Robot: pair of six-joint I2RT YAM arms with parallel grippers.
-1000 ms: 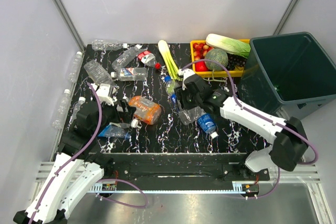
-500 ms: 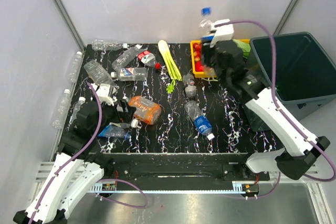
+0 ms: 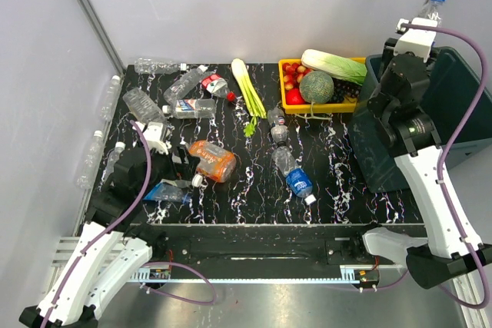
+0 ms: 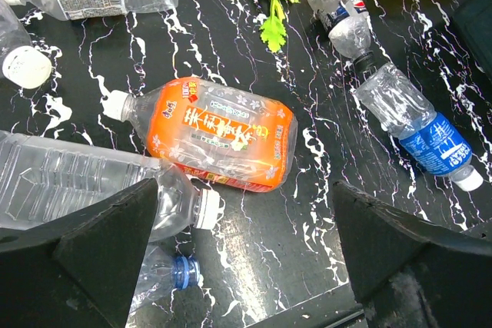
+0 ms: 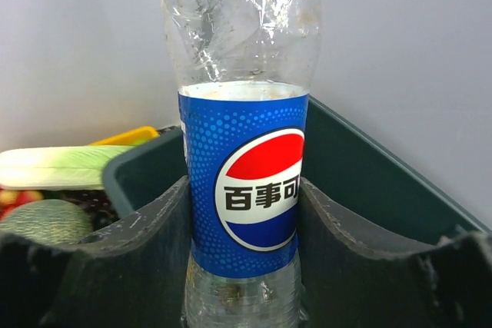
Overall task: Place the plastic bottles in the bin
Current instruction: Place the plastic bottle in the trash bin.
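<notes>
The right pincer (image 3: 420,27) grips an upright blue-labelled Pepsi bottle (image 5: 244,182) over the teal bin (image 3: 382,155) rim. The left pincer (image 4: 246,247) hangs wide open near the orange bottle (image 4: 223,140) on the bench (image 4: 254,44).

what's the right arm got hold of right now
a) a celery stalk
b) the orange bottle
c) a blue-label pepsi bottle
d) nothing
c: the right wrist view shows the blue-label bottle upright and clamped between the right fingers, with the bin just behind it; the orange bottle lies on the table.
</notes>
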